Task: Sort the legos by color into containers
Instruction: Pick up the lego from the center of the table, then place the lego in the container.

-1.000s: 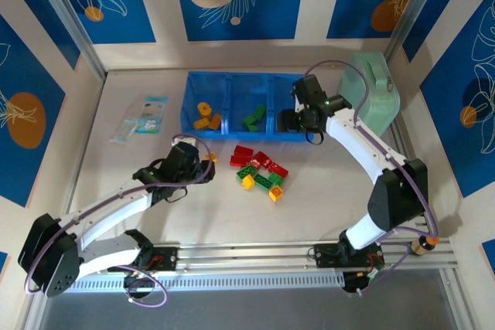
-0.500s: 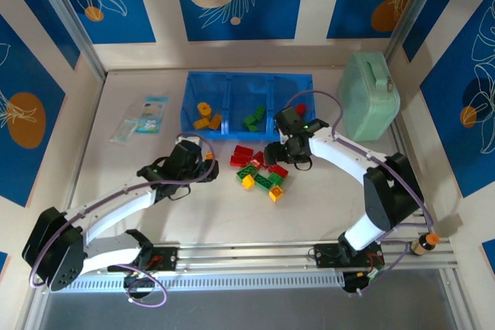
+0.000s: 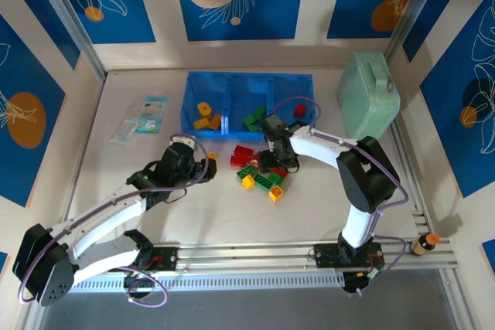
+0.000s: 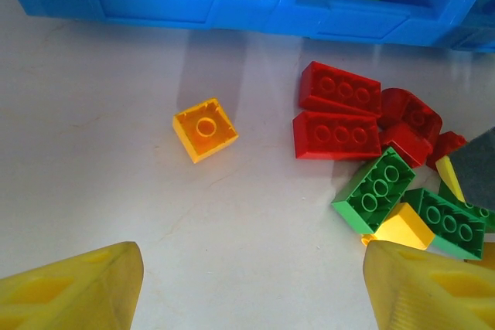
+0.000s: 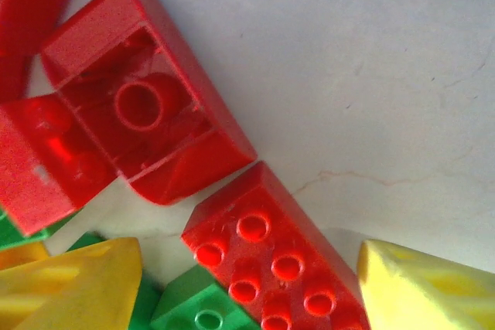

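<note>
Near the bins (image 4: 155,1), the right claw (image 5: 251,284) stands apart astride 1 red brick (image 5: 271,256), ready to grip; the left claw (image 4: 251,272) gapes empty.

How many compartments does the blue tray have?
3, side by side: the left compartment holds yellow-orange bricks, the middle compartment green bricks, the right compartment one red brick.

Red, green and yellow legos (image 3: 259,171) lay clustered near the blue three-bin containers (image 3: 240,83). One orange brick (image 4: 205,127) lay apart, leftward.
</note>
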`<state>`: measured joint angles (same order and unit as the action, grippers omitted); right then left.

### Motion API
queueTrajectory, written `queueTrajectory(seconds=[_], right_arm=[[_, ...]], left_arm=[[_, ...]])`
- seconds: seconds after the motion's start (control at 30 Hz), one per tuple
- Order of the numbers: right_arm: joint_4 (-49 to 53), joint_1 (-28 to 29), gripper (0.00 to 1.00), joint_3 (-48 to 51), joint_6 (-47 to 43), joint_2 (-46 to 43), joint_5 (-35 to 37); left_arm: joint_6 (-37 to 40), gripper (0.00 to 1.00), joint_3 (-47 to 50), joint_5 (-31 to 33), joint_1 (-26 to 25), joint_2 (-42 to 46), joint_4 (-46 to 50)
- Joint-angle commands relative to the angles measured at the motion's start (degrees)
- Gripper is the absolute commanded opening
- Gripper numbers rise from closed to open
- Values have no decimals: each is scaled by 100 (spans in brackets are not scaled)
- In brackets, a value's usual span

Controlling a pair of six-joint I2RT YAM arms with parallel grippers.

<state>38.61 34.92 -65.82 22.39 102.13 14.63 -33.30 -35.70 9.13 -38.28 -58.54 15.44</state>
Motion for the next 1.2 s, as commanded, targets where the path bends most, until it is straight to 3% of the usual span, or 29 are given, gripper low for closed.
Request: queueTrajectory(seconds=[0.0, 0.27, 0.37, 0.5, 0.63, 1.0, 1.03, 1.1, 1.13, 1.17], right_arm=[[161, 26, 70, -189, -92, 212, 241], [220, 93, 43, -177, -42, 194, 345], [635, 175, 38, -405, 77, -57, 666], [1078, 215, 35, -864, 81, -562, 1175], [1116, -219, 35, -1373, -125, -736, 1155], [1213, -1522, 35, -3254, -567, 689, 707], [1266, -1592, 35, -3471, -582, 870, 700], [1395, -1666, 48, -3853, -621, 1131, 647], [1522, -1666, 71, -4073, -627, 1230, 654], [1639, -1627, 78, -4232, -595, 1268, 768]], left_arm=[[122, 75, 58, -41, -21, 16, -32], [131, 75, 122, 8, -14, 13, -54], [131, 75, 173, 37, -17, 51, -60], [131, 75, 196, 54, -13, 27, -71], [105, 74, 170, -10, -20, -51, -168], [87, 74, 194, 41, -61, 130, -6], [81, 74, 194, 28, -62, 133, -4], [72, 74, 171, -8, -81, 110, -13], [74, 74, 155, -11, -83, 84, -9], [78, 74, 129, -16, -92, 57, -4]])
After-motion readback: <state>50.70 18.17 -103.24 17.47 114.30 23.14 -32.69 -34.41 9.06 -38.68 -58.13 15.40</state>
